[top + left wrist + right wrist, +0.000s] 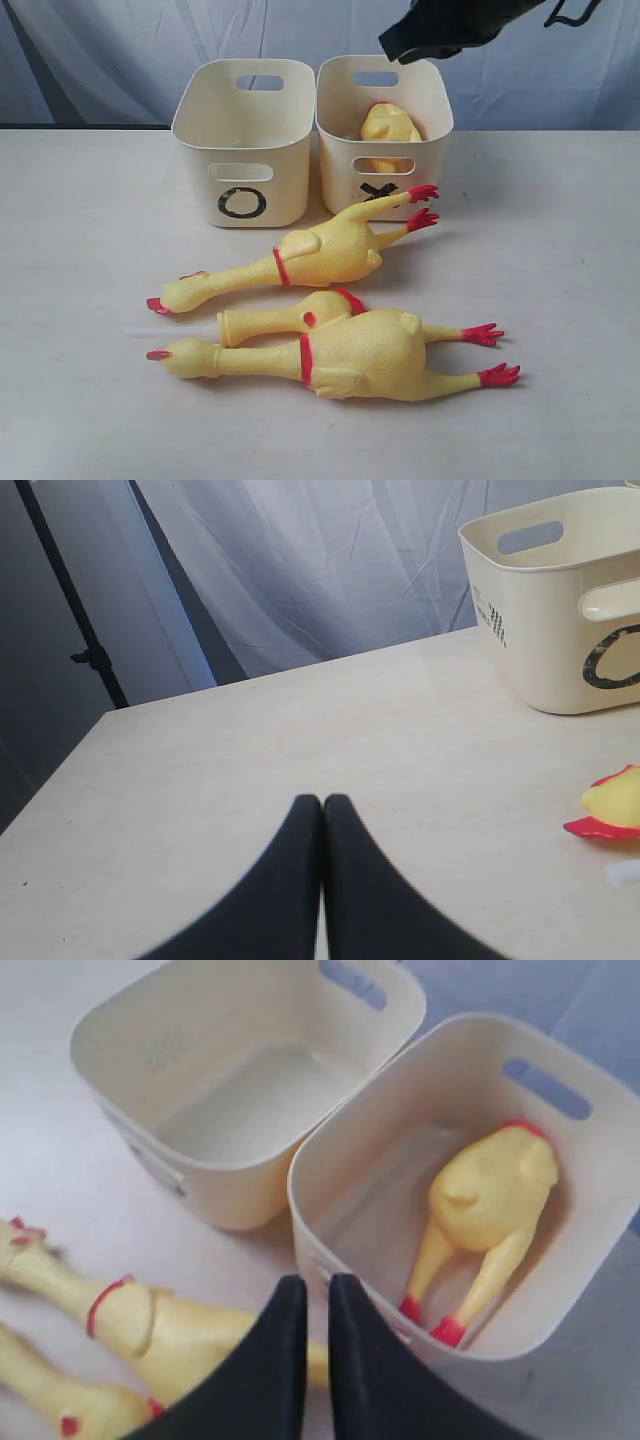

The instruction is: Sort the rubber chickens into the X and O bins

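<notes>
The O bin (200,170) stands at the back left with nothing in it, and the X bin (335,165) is beside it on the right. One rubber chicken (388,128) lies in the X bin, feet down (485,1200). Three chickens lie on the table in front: a mid-size one (325,250), a slim one (290,318) with a white stick, and the largest (365,355). My right gripper (318,1285) hovers over the X bin's near rim (340,1160), its fingers almost together and holding nothing. My left gripper (322,802) is shut and empty over bare table, left of the O bin (540,630).
A pale curtain hangs behind the table. My right arm (440,25) shows dark at the top of the exterior view. In the left wrist view a chicken's head (610,810) and the stick's end (625,872) show at the frame's edge. A black stand pole (70,600) rises beyond the table's corner.
</notes>
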You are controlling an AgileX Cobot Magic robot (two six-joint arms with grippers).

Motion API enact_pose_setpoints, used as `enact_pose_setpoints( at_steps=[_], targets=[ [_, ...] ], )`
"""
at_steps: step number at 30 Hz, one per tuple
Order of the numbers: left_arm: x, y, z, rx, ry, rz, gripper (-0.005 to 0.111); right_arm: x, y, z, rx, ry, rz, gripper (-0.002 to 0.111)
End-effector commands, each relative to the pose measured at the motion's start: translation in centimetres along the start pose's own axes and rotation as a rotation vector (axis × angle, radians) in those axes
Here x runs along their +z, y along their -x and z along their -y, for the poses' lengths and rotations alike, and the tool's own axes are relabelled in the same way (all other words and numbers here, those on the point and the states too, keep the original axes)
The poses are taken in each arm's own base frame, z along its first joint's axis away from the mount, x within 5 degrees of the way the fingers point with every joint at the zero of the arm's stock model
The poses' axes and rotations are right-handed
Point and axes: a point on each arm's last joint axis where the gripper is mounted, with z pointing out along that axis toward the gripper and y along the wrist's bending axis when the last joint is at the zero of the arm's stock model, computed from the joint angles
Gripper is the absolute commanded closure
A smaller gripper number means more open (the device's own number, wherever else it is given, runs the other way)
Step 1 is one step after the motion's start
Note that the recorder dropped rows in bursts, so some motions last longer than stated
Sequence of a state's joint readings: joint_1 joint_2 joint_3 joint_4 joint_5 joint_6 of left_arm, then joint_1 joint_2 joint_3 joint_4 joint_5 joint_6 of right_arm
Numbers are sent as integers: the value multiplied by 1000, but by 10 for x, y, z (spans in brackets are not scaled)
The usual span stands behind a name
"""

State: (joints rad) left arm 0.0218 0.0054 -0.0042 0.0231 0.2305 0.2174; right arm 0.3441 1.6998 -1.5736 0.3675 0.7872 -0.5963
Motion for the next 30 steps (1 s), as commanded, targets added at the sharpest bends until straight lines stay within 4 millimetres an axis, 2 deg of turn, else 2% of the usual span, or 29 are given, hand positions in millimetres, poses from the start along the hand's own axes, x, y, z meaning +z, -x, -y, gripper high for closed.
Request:
enact_pose_setpoints(
  at_steps=[1, 9, 19, 25, 27, 30],
  targets=[
    [0, -1, 0, -3, 6, -1, 107, -21, -5, -6, 38, 43, -81, 109],
    [0, -1, 0, -3, 6, -1, 107, -57, -11, -23, 52, 71, -74, 109],
    [0, -1, 0, -3, 6, -1, 107, -87, -55, -53, 184, 129, -16, 109],
    [0, -1, -1, 18, 12, 7, 107, -111, -85, -69, 197, 90, 56, 109],
    [0, 2, 0, -51, 2, 36, 107, -119, -97, -75, 206, 78, 83, 109],
    [-1, 12, 1, -385, -30, 138, 107, -136, -131, -93, 251, 91, 140, 109]
  ],
)
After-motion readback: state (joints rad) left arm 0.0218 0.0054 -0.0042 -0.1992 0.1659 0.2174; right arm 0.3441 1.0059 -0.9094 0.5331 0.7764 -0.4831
